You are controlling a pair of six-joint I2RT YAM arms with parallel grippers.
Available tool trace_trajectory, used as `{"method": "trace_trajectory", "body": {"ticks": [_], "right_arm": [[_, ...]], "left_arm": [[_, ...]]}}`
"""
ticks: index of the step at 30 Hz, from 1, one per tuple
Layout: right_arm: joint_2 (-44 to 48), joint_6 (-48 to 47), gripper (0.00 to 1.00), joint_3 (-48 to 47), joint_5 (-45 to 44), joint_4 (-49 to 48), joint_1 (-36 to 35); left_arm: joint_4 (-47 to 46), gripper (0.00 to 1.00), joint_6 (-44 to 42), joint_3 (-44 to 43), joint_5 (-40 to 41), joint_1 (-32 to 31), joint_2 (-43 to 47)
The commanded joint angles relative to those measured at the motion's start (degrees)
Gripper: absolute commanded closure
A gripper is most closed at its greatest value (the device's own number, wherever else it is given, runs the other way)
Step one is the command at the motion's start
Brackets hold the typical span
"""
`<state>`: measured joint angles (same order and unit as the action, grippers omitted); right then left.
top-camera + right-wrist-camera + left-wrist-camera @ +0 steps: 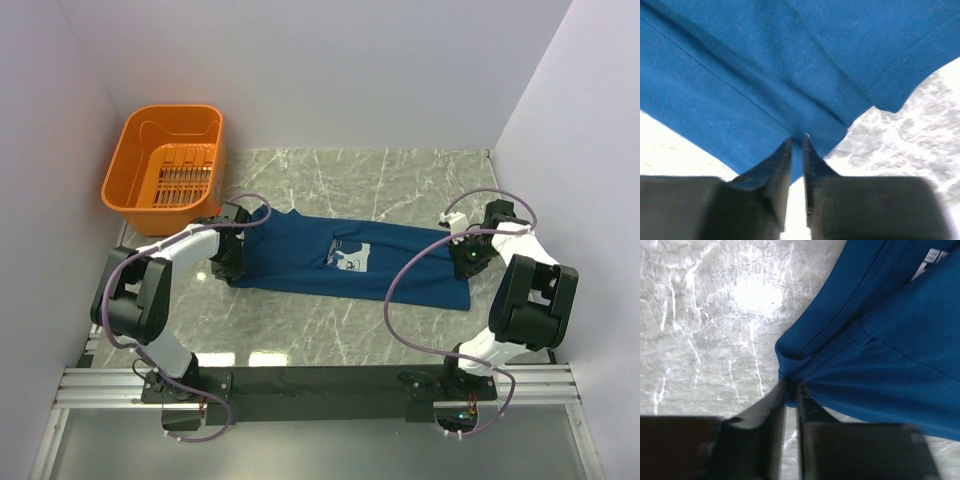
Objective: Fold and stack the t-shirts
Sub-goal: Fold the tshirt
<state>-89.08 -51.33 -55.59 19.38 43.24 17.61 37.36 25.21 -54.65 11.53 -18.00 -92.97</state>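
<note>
The t-shirt (pixel 300 262) lies across the middle of the tabletop (pixel 330 335), doubled lengthwise into a dark blue band, with its pale chest print (pixel 350 256) facing up. At the left end, my left tool (pixel 790 386) has its fingers nearly together and pinches a bunched corner of fabric beside a stitched hem. A white label (pixel 926 262) shows further in. At the right end, my right tool (pixel 797 140) is likewise almost closed, nipping the shirt's hemmed edge, and creases fan out from its tips. From above, the right arm's purple cable (pixel 389 295) loops across the right part of the shirt. The orange basket (pixel 130 150) stands in the far left corner, near the left arm's wrist but apart from the cloth.
</note>
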Motion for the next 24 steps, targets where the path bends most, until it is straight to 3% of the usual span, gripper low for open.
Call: {"method": "trace_trajectory", "body": {"ticks": [1, 2, 5, 8, 15, 18, 20, 24], "right_arm": [[-1.1, 0.88, 0.76, -1.71, -0.22, -0.7, -0.2], [-1.01, 1.14, 0.74, -1.45, -0.3, -0.97, -0.2], [0.22, 2.63, 0.63, -1.88, -0.83, -2.11, -0.2], [1.54, 4.04, 0.58, -4.08, -0.22, -1.24, -0.2], [2.42, 3.87, 0.53, -10.15, 5.84, 4.3, -0.55], [1.19, 3.17, 0.53, -11.64, 9.71, 5.27, -1.52], [-0.38, 4.47, 0.53, -13.13, 11.29, 4.83, -2.22], [-3.82, 9.31, 0.53, -17.35, 14.81, 2.73, -2.75]], "left_arm": [[0.78, 0.76, -0.43, -1.16, -0.02, 0.07, 0.15], [0.95, 0.63, -0.25, -1.24, 0.16, 0.07, 0.68], [1.48, 0.45, 0.36, -1.94, 0.25, -0.02, 5.5], [2.45, 0.38, 0.63, -3.35, -0.8, -0.02, 9.28], [1.23, 0.29, 0.1, -5.2, -3.27, -0.02, 16.06], [-4.48, 0.28, -1.39, -4.59, -7.3, -0.02, 17.3], [-9.47, 0.28, -1.31, -5.9, -10.81, -0.02, 15.03], [-11.52, 0.33, -0.43, -13.88, -9.95, -0.02, 4.93]]}}
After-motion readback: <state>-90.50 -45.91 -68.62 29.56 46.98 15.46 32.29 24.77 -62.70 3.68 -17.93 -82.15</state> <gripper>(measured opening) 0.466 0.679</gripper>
